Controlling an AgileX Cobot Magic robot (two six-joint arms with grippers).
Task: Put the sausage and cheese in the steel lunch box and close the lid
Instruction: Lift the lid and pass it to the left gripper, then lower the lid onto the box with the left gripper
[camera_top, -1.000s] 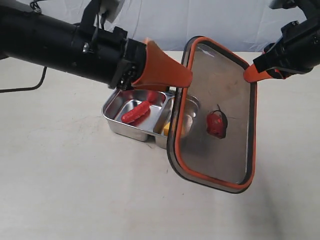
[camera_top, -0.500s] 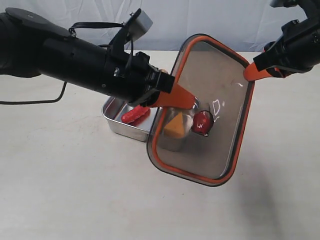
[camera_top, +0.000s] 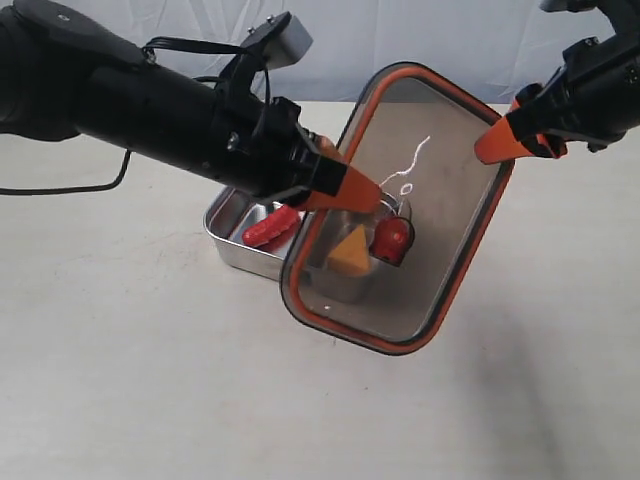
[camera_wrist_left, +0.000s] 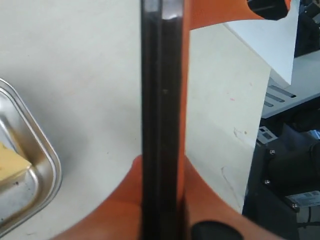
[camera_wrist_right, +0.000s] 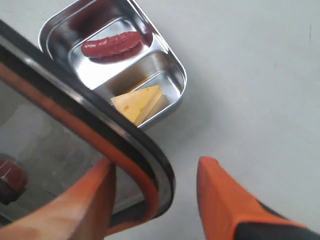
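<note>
The dark see-through lid (camera_top: 440, 250), with its orange rim seal and red valve (camera_top: 392, 238), hangs tilted above the steel lunch box (camera_top: 228, 235). My left gripper (camera_top: 345, 190) is shut on the lid's left rim (camera_wrist_left: 161, 100). My right gripper (camera_top: 500, 140) is open, its fingers (camera_wrist_right: 220, 195) astride the lid's far corner (camera_wrist_right: 125, 145), with a gap on one side. The red sausage (camera_wrist_right: 111, 44) lies in the larger compartment. The yellow cheese (camera_wrist_right: 139, 102) lies in the smaller one, seen through the lid (camera_top: 349, 252) in the exterior view.
The pale tabletop (camera_top: 150, 380) surrounds the box. A white backdrop (camera_top: 400, 30) stands behind the table. Off the table's edge, dark equipment (camera_wrist_left: 290, 170) shows in the left wrist view.
The lid has swung leftward, now hanging over the smaller compartment and the cheese. The left arm turned with it. The right gripper stayed near the lid's upper corner.
</note>
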